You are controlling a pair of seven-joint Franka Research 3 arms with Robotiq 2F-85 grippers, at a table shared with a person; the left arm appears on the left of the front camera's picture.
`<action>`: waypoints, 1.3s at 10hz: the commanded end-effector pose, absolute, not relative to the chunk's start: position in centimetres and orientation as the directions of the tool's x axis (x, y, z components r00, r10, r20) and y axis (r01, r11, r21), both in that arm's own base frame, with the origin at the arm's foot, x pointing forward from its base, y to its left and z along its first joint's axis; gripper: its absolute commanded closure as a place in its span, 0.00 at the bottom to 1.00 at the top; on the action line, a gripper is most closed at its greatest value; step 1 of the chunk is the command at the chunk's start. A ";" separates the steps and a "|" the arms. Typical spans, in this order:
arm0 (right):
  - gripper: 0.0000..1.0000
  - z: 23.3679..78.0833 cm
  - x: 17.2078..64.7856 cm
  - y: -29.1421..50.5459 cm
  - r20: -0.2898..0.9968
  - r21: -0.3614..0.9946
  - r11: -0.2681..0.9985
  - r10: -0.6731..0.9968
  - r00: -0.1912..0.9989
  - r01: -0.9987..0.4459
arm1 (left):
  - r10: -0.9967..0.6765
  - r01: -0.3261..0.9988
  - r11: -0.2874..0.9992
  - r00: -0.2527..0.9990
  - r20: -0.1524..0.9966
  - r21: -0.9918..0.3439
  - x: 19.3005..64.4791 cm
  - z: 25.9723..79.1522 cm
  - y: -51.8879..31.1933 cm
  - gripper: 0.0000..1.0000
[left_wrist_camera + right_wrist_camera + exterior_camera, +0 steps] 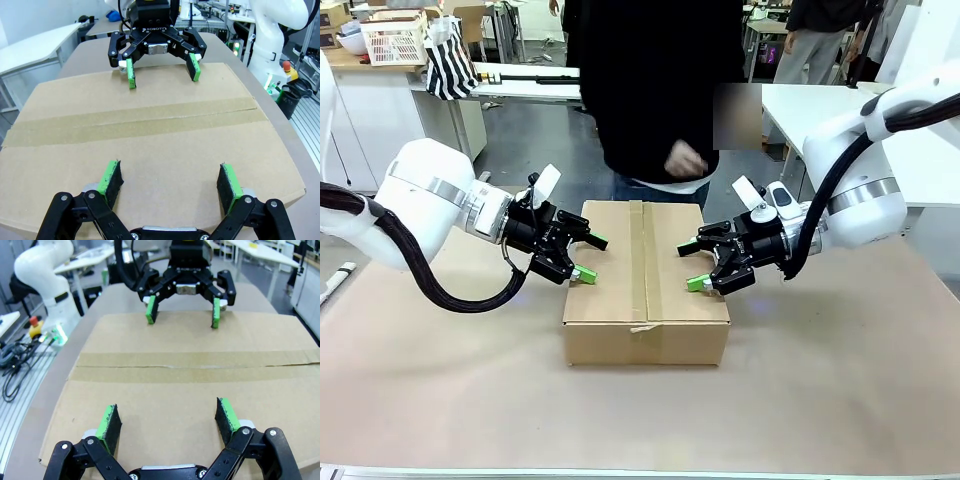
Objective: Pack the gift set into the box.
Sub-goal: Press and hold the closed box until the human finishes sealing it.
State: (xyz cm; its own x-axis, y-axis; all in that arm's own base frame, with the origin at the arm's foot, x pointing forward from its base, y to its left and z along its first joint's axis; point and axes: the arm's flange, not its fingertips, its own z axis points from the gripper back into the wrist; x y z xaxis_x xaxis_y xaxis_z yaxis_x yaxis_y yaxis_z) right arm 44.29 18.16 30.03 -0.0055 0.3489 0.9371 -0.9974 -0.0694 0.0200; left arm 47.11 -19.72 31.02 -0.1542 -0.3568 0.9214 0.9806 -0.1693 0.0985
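Note:
The box point(645, 270) is a brown carton on the table's middle, flaps shut, with a tape strip down its top seam point(150, 122). The gift set is hidden from view. My left gripper point(590, 259) hovers open just over the box's left edge, its green pads wide apart with nothing between them point(170, 181). Facing it across the lid, my right gripper point(693, 267) is open and empty over the right edge point(169, 422). Each wrist view shows the other gripper at the far side of the lid: the right gripper point(162, 67) and the left gripper point(182, 312).
A person in a black top stands at the far side behind the box, one hand point(685, 160) held at waist height. Brown paper point(840, 380) covers the table. White tables and a basket point(395, 40) stand farther back.

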 end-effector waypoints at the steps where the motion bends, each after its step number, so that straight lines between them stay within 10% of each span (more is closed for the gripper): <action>1: 0.00 29.9 44.2 18.1 0.937 0.011 -0.073 0.349 -0.015 -0.997 | -0.360 0.982 -0.169 -0.145 0.922 0.088 47.0 30.7 -19.6 0.00; 13: 0.00 29.9 44.2 18.1 0.937 0.011 -0.073 0.349 -0.015 -0.997 | -0.360 0.982 -0.169 -0.145 0.922 0.088 47.0 30.7 -19.6 0.00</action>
